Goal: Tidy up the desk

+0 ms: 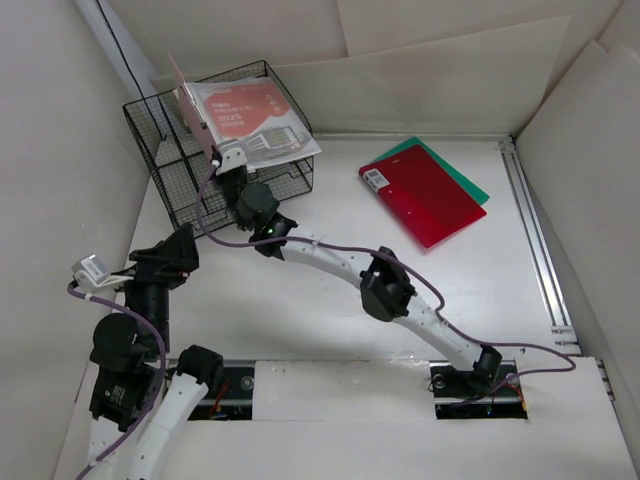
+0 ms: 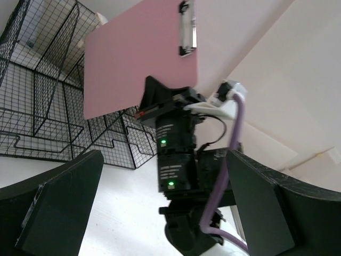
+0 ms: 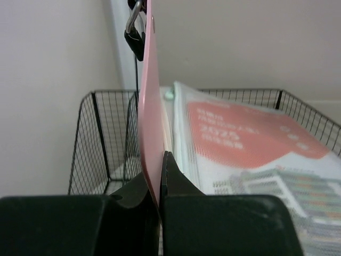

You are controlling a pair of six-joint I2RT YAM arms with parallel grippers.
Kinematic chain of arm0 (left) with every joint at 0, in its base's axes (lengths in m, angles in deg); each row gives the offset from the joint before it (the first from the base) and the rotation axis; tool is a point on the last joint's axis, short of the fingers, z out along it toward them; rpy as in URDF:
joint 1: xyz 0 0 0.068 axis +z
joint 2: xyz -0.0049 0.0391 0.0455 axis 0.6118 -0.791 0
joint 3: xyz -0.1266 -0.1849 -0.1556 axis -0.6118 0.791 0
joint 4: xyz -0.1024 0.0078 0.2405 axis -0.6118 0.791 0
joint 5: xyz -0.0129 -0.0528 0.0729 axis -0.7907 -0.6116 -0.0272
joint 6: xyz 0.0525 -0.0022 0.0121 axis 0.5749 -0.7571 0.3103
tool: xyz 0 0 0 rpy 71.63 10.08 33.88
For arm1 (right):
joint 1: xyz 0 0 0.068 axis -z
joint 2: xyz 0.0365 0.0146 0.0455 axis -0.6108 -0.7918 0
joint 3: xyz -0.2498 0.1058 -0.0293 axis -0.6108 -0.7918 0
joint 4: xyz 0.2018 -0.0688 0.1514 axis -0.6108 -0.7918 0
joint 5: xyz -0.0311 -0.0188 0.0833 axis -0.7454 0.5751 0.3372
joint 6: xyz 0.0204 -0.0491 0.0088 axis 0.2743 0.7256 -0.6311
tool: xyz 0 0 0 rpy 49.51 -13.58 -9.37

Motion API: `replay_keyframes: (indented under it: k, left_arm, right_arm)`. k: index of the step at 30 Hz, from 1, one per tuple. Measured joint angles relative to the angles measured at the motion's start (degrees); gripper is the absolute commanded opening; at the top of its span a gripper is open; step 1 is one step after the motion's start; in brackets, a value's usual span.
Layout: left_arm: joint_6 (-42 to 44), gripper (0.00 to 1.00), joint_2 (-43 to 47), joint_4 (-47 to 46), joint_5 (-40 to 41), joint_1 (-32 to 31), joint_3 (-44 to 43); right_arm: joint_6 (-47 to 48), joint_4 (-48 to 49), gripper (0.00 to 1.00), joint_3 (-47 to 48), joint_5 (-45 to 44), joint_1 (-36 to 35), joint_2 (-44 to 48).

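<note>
Your big flat white desk lies under both pincers, with bare room in its middle. Your right pincer squeezes the thin pink clipboard, held on edge over the black wire basket in the far left corner. Your left pincer hangs spread wide beside that basket, holding nothing.

Most of the green folder was covered by the red folder; only a strip was seen. Print on the label was too small to be read. The wire basket interior was largely hidden by the booklet, whose text was blurred in the right wrist view. The pink clipboard lower edge was hidden behind the right arm. Fingers of the left end effector were cut off at the bottom edge. The right end effector tips were blocked from the top view.
</note>
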Motion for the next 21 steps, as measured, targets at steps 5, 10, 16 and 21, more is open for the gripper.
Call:
replay_keyframes:
  k: [5,10,16,21]
  left_arm:
    - [0.0,1.0,0.0,-0.1,-0.2,0.0,0.2]
    - [0.0,1.0,0.0,-0.1,-0.2,0.0,0.2]
    - [0.0,1.0,0.0,-0.1,-0.7,0.0,0.5]
    - [0.0,1.0,-0.2,-0.1,-0.9,0.0,0.5]
  right_arm:
    - [-2.4,-0.9,0.0,-0.6,1.3,0.7,-3.2]
    - [-3.8,-0.9,0.2,-0.9,1.8,1.0,-4.2]
    - [-5.5,-0.5,0.75,-1.7,3.3,0.7,-4.1]
    - [-7.4,0.5,0.81,-14.2,3.1,0.0,2.2]
